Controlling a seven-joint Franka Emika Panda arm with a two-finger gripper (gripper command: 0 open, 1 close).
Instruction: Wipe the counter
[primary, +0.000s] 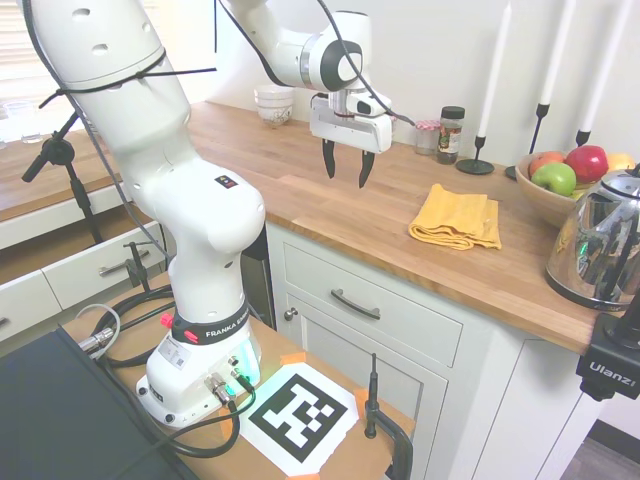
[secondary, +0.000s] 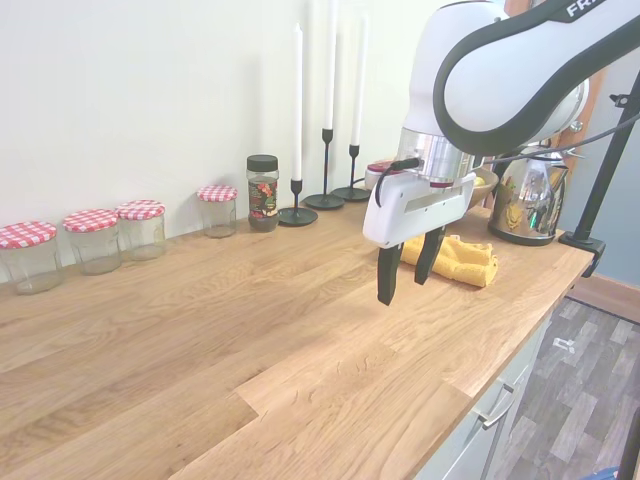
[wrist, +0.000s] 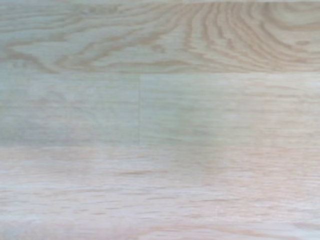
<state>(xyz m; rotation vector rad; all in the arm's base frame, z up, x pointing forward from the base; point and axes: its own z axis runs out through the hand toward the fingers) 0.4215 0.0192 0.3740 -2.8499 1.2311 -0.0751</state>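
Observation:
The counter is a long warm-brown plank top over white cabinets, seen also from the other side as counter, and its wood grain fills the wrist view. A folded yellow cloth lies on it toward the kettle end, cloth partly hidden behind the fingers in the second exterior view. My gripper hangs a little above the bare wood, left of the cloth and apart from it. The gripper is open and holds nothing.
A white bowl, a spice jar, a small red-lidded jar, black candlesticks, a fruit bowl and a steel kettle stand along the back and right end. Several checked-lid jars line the wall.

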